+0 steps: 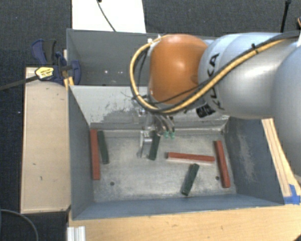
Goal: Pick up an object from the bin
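The claw (148, 143), opening not discernible, is seen over a central dark green stick (153, 150), judged light and stiff, best gripped mid-length

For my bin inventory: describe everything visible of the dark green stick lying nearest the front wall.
The dark green stick is a short, slim, straight bar with a matte surface. It lies flat on the bin floor, tilted, upper end to the right. That end comes close beneath the horizontal red stick; whether they touch is unclear. The gripper stands apart, up and to its left.
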Controlling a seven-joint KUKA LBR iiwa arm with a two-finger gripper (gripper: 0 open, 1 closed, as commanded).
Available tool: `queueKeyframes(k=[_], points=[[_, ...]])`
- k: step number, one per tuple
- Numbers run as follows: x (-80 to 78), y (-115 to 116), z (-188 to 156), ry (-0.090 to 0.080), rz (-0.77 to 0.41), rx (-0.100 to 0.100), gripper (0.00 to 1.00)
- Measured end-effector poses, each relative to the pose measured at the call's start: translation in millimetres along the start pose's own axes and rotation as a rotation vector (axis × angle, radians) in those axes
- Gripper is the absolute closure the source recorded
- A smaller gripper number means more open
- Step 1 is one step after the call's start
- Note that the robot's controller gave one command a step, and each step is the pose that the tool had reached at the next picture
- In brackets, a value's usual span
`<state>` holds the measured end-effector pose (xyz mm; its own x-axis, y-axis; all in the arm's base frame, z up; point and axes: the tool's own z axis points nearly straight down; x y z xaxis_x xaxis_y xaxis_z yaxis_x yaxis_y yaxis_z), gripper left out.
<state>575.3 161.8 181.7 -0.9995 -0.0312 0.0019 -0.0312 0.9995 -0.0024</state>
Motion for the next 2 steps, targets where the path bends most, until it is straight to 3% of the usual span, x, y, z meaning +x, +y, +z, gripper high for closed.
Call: queueKeyframes(k=[1,2], points=[[51.5,-84.1,18.3,0.002,-0.097,-0.001,0.0],[66.4,-138.5,97.7,0.002,0.117,-0.001,0.0]])
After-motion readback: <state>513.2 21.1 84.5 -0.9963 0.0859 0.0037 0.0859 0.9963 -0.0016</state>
